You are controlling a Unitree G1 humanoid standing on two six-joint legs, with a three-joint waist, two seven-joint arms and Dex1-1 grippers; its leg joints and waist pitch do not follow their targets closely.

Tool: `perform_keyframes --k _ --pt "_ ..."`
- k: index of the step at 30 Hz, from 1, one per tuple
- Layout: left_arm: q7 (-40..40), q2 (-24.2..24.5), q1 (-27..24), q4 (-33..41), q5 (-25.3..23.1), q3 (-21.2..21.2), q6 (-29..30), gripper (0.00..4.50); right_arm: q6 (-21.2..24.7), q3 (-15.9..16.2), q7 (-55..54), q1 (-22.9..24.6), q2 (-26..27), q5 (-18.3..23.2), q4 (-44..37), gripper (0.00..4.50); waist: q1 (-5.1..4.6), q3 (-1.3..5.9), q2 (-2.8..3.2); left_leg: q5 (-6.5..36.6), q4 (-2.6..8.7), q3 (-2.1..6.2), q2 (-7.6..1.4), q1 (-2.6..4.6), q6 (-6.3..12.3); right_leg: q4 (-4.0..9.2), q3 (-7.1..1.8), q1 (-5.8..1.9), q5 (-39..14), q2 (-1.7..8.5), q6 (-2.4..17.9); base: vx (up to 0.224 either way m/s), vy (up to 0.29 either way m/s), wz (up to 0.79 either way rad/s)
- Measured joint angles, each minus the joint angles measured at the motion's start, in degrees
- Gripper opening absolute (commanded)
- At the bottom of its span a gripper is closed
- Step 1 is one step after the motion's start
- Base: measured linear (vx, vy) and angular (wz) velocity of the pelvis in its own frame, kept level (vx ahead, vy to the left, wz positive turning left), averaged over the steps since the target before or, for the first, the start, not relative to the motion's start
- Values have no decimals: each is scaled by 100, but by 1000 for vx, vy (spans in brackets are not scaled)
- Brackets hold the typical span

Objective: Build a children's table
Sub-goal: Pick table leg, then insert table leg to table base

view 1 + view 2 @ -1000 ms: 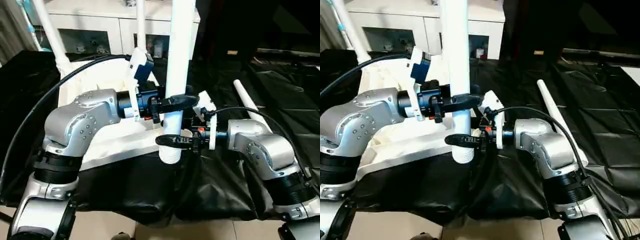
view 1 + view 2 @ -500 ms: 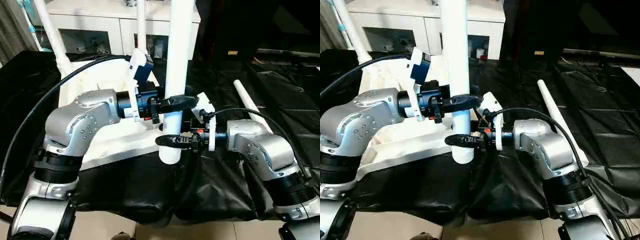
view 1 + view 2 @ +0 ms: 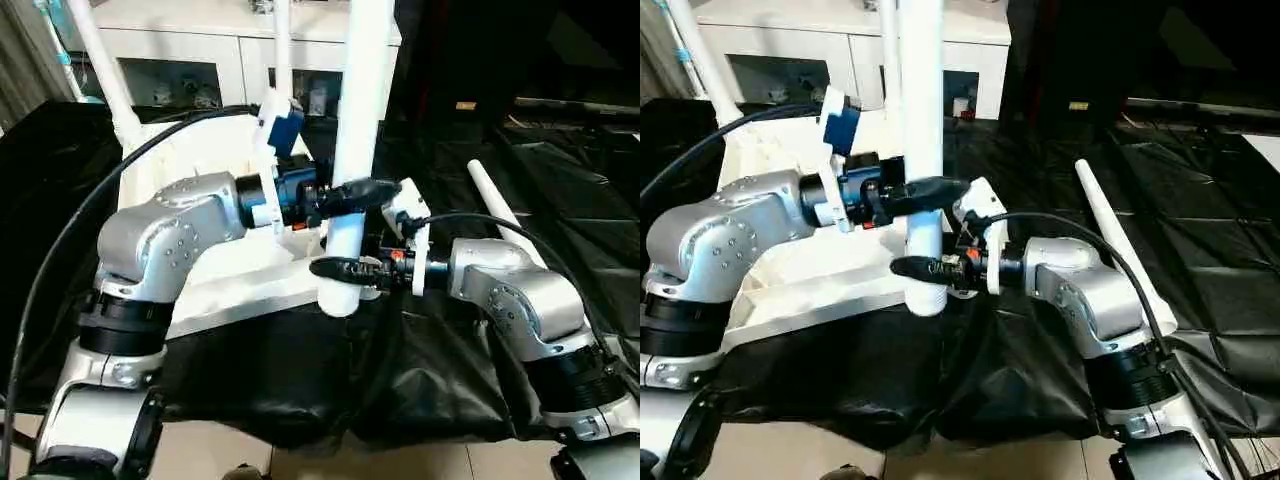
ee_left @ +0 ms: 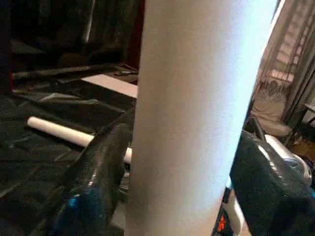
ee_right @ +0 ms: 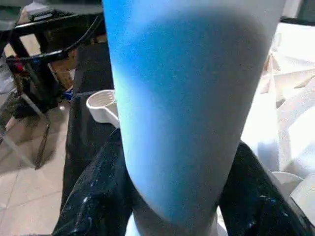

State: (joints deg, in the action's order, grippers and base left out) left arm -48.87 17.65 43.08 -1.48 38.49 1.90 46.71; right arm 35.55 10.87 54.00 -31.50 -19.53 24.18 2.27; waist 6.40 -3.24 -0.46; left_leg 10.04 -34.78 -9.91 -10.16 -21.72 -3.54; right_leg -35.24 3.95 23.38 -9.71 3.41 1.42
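The children's table top (image 3: pixel 215 275) lies upside down on the black cloth, with two white legs (image 3: pixel 100 60) (image 3: pixel 282 40) standing in its far sockets. A third white leg (image 3: pixel 360 100) hangs nearly upright over the top's near right corner. My left gripper (image 3: pixel 375 190) is open around the middle of this leg, its fingers (image 4: pixel 98 172) flanking the tube. Lower down, my right gripper (image 3: pixel 325 268) is shut on the same leg just above its bottom end (image 3: pixel 338 298), fingers (image 5: pixel 93 196) pressed on both sides. Another leg (image 3: pixel 495 205) lies loose on the cloth to the right.
A white cabinet with glass doors (image 3: pixel 200 50) stands behind the draped table. The black cloth (image 3: pixel 300 380) hangs over the near edge above the tiled floor (image 3: pixel 400 460). A black cable (image 3: pixel 60 240) loops from my left arm.
My left gripper's fingers have spread and the left arm has kept its height. The held leg still hangs nearly upright, its bottom end about where it was. My right gripper keeps its hold.
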Motion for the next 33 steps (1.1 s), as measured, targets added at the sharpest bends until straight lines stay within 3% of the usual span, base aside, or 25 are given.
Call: perform_keyframes --k 11,21,23,24,25,28,33 --pt "-263 80 16 -289 290 -393 54 448 12 -201 -43 8 -68 114 -158 187 3 0 0 0 -1 0 0 1 0 -1 0 0 0 0 0 0 0 0" --pt "-544 67 -23 -890 713 -1112 -143 450 20 -385 -115 89 -173 126 -163 187 5 1 5 1 -2 1 0 0 0 2 1 -1 2 0 1 0 0 0" --pt "-591 85 -113 -950 691 -1189 -436 450 -52 -453 -448 111 -148 17 -140 187 2 2 17 1 -3 1 0 0 0 1 1 -1 3 0 2 0 0 0" --pt "-556 142 -164 -1005 496 -1125 -683 450 -141 -497 -616 110 -149 -86 -87 187 0 3 21 0 -2 1 0 1 -1 1 0 -1 3 0 2 0 0 0" --pt "-347 348 -230 -1115 -137 -784 -1181 450 -340 -528 -917 104 -147 -328 46 187 0 4 22 -1 -1 2 -1 18 -2 2 1 -14 3 0 0 0 0 0" --pt "-39 588 -469 -1461 -1349 -63 -2013 450 -503 -739 -1509 105 -52 -654 370 186 -8 3 24 -1 2 2 0 37 -4 9 -2 -32 -16 0 -37 0 0 0" --pt "-25 544 -616 -1753 -2083 685 -2544 450 -645 -1008 -2195 0 292 -699 688 186 -15 0 27 -2 12 1 0 36 -6 8 -2 -27 3 0 -6 0 0 0"
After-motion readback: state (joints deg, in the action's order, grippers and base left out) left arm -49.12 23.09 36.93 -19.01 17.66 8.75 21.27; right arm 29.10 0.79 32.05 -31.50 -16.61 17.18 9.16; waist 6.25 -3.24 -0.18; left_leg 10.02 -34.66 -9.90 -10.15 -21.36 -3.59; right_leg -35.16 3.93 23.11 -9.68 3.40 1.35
